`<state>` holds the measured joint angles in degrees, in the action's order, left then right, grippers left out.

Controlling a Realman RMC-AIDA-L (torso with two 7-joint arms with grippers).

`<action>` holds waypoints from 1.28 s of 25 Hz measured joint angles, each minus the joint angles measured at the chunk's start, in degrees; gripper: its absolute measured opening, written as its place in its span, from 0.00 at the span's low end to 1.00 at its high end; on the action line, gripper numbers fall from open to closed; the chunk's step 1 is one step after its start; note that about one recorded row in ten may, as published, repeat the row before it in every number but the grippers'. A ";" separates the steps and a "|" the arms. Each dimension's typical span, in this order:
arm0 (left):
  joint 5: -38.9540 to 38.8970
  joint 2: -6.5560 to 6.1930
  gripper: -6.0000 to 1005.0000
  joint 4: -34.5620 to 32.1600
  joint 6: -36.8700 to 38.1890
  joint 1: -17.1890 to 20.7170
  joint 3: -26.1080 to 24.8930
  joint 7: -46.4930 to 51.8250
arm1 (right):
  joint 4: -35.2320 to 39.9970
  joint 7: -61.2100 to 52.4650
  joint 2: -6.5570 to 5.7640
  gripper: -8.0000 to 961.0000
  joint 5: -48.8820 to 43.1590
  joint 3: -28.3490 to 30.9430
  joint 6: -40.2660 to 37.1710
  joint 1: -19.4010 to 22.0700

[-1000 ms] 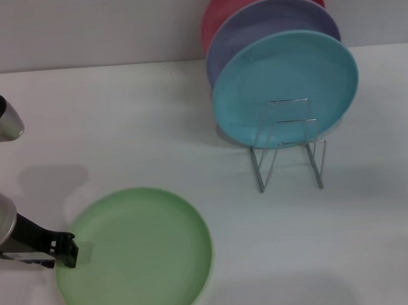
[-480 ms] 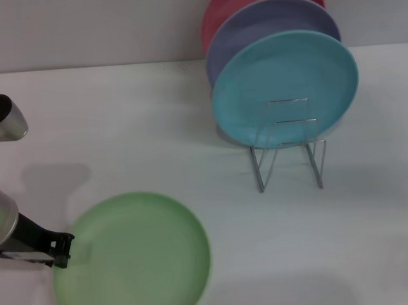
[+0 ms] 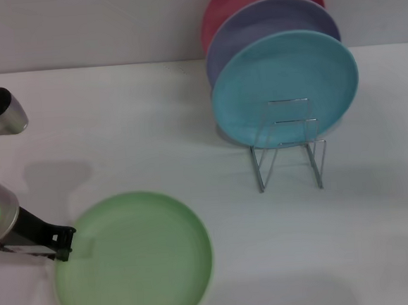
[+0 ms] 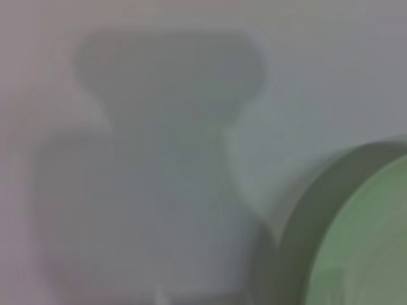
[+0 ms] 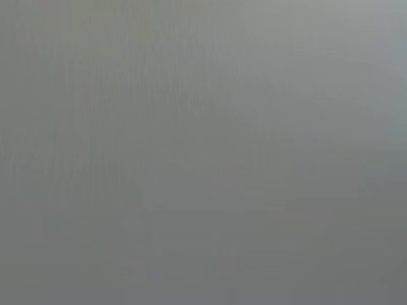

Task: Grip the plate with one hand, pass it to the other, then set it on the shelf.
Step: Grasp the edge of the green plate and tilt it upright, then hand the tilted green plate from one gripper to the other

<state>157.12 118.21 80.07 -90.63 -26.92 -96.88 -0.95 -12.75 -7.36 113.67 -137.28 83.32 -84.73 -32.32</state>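
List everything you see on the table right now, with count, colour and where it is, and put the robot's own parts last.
green plate: one, light green, near left part of the table, its left rim at the left end effector.
turquoise plate: one, turquoise, upright, frontmost plate in the rack.
lavender plate: one, lavender, upright behind the turquoise one.
red plate: one, red-pink, upright at the back.
wire rack: one, silver, far right; front slots empty.
table: one, white.
left end effector: one, black, at the green plate's left rim.
right end effector: not in view.
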 joint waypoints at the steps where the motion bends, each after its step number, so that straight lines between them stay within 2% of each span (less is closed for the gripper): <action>1: -0.06 -0.07 0.07 0.28 -0.04 0.05 -0.10 -0.09 | 0.00 0.02 -0.05 0.84 0.00 0.00 0.06 -0.03; 10: -1.11 -0.04 0.05 0.41 0.02 0.02 -3.24 -2.38 | 0.00 0.14 -0.11 0.84 0.00 0.00 0.38 -0.18; 20: -4.33 -0.12 0.04 0.44 1.96 0.57 -8.99 -7.69 | 0.02 0.16 -0.12 0.84 0.00 0.00 0.44 -0.21; 23: -4.43 -0.11 0.04 0.73 4.60 1.29 -9.79 -8.31 | 0.18 0.16 -0.12 0.84 0.00 0.00 0.44 -0.21; 26: -4.74 0.07 0.04 2.27 12.57 3.55 -9.57 -8.40 | 0.22 0.16 -0.10 0.84 0.00 0.00 0.44 0.01; 27: -4.74 0.07 0.04 2.27 12.57 3.55 -9.57 -8.40 | 0.22 0.16 -0.10 0.84 0.00 0.00 0.44 0.01; 28: -5.69 0.10 0.04 2.62 16.79 4.81 -9.46 -8.62 | 0.17 0.16 -0.10 0.84 0.00 0.00 0.45 0.08; 29: -5.69 0.10 0.04 2.62 16.79 4.81 -9.46 -8.62 | 0.14 0.16 -0.09 0.84 0.00 0.00 0.47 0.11; 31: -9.31 -0.02 0.04 2.75 23.17 7.00 -9.63 -10.37 | 0.27 0.16 -0.10 0.84 -0.01 0.00 0.52 0.12; 32: -9.31 -0.02 0.04 2.75 23.17 7.00 -9.63 -10.37 | 0.27 0.16 -0.10 0.84 -0.01 0.00 0.52 0.12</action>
<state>147.81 118.18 82.83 -67.46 -19.92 -106.51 -11.31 -12.47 -7.21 113.58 -137.29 83.32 -84.21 -32.20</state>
